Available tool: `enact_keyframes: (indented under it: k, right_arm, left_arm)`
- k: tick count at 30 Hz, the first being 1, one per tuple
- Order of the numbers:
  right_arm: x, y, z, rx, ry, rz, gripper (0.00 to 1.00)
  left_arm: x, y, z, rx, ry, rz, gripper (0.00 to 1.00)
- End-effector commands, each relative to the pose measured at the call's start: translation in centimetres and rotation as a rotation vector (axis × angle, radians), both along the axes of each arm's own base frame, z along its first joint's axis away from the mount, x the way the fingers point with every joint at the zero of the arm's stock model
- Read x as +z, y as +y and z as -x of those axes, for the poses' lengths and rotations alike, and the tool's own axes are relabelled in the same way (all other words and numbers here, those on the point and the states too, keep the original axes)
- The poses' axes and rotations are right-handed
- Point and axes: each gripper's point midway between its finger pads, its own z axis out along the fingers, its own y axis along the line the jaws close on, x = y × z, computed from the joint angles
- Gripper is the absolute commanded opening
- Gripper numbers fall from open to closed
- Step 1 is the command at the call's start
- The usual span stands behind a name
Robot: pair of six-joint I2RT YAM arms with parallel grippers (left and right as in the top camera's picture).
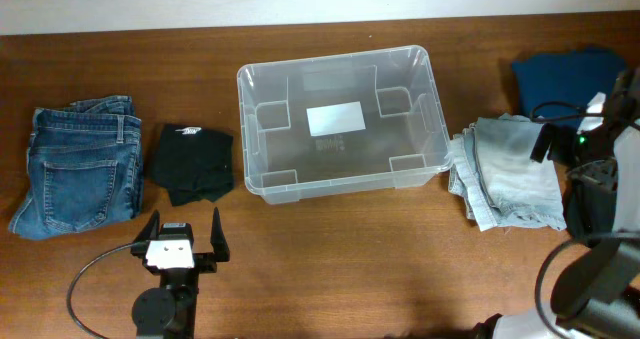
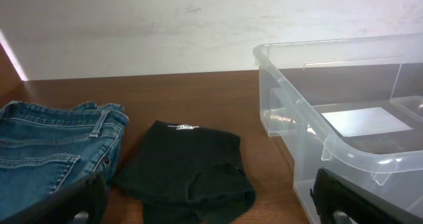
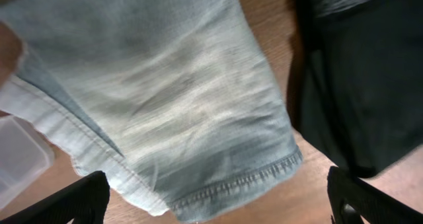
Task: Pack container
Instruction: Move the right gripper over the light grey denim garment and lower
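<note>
container (image 1: 345,157): upright, mid desk (image 1: 350,259) toward far edge | blue jeans (image 1: 80,164), black garment (image 1: 192,162): folded, left end | pale denim (image 1: 510,169): right end, beside container | left gripper (image 1: 184,217): near front edge, jaws apart | right gripper (image 3: 218,204): over pale denim, jaws apart

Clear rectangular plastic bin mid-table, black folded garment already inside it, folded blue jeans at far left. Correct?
One error: the black folded garment is not inside the clear rectangular plastic bin; it lies on the wooden table between the bin and the folded blue jeans. The overhead view shows it. Bin mid-table and jeans far left are right.
</note>
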Motion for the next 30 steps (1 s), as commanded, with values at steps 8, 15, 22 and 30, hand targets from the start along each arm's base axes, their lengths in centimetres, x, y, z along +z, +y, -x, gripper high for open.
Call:
enact_keyframes:
  k: [8,15,22,30]
  right_arm:
    - [-3.4,-1.1,-2.0,0.075,0.025,-0.010,0.98]
    - [-3.9,-2.0,-3.6,0.130,-0.019,0.029,0.98]
    - [-6.0,-2.5,-4.4,0.206,-0.008,0.037,0.98]
    - [-9.4,-2.1,-5.7,0.259,-0.009,-0.018,0.98]
  left_arm:
    - [-0.1,-0.1,0.0,-0.012,-0.003,-0.014,0.99]
    - [-0.1,-0.1,0.0,-0.011,-0.003,-0.014,0.99]
    - [-0.1,-0.1,0.0,-0.012,-0.003,-0.014,0.99]
    - [-0.1,-0.1,0.0,-0.011,-0.003,-0.014,0.99]
